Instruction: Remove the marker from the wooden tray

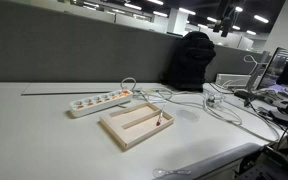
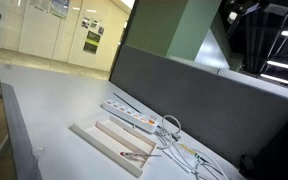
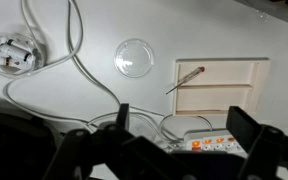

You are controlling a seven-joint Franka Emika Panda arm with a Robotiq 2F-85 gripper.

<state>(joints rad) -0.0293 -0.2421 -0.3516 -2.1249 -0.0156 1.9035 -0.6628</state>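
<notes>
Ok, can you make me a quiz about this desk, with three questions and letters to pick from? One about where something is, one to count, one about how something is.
1. Where is the marker?
A) in the wooden tray
B) in a cup
C) on the floor

2. How many long compartments does the wooden tray have?
A) one
B) two
C) four

3. How is the end effector?
A) open, holding nothing
B) shut on the marker
C) shut on a spoon

Answers:
1 A: the marker lies inside the tray's rim.
2 B: one central divider splits the tray in two.
3 A: in the wrist view its fingers stand wide apart, with nothing gripped.
</notes>
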